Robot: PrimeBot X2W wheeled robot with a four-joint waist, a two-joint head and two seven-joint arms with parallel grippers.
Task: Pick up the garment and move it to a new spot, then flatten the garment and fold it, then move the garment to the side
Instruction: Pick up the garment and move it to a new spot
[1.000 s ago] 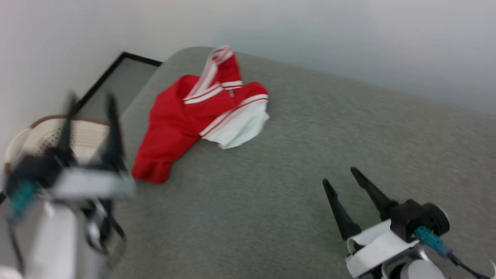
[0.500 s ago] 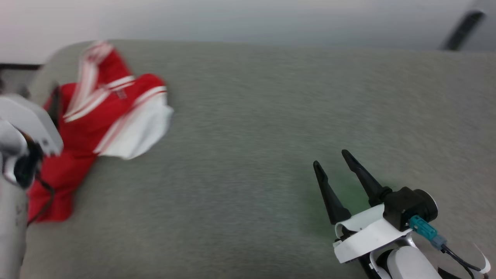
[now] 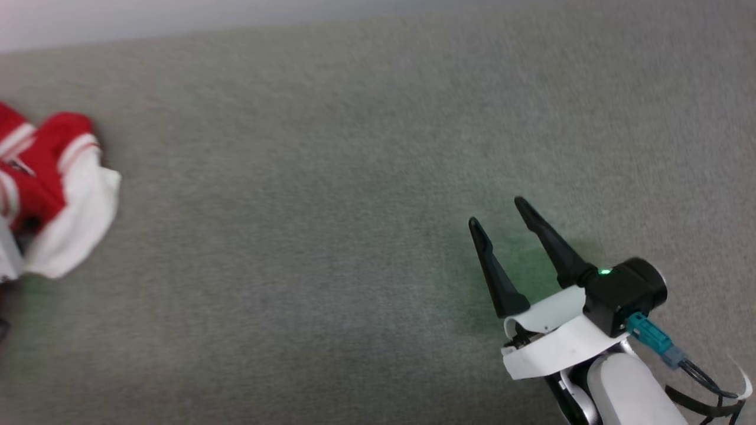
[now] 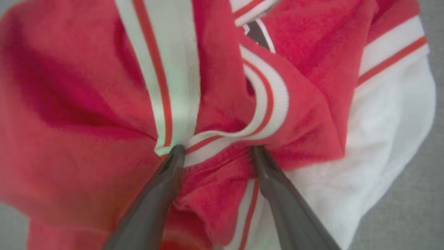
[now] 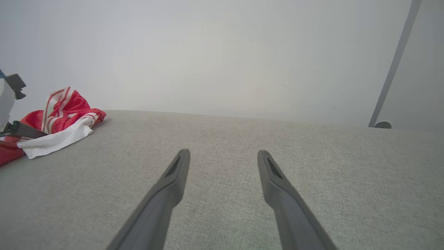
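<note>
Looking along your left gripper (image 4: 218,150), you see its 2 dark fingers spread wide, with their tips pressed into the garment (image 4: 86,104). A bunched fold of red cloth and a loop of red-striped white trim (image 4: 270,100) sit in the gap between the tips. The jaws are not drawn together on that fold, so nothing is pinched.

The garment lies crumpled on the grey woven bench (image 3: 331,236). In the head view it sits at the left edge, partly cut off by it. Its red body is heaped up, and 1 white sleeve (image 3: 77,230) spills out flat onto the bench on the side toward your right arm. From the right wrist view the garment sits near the bench's far edge, with the pale wall (image 5: 222,52) rising just behind it. In that view you can also see part of your left arm's white housing (image 5: 6,100) above the garment's near end.

Your right gripper (image 3: 497,212) is well apart from the garment, off to its right, over bare bench. Its 2 fingers stand fully apart and hold nothing. A small green light (image 3: 604,272) glows on the dark housing behind those fingers and tints the bench beneath them green. A teal connector (image 3: 649,342) with a black cable juts from the same housing, on the side away from the garment.
</note>
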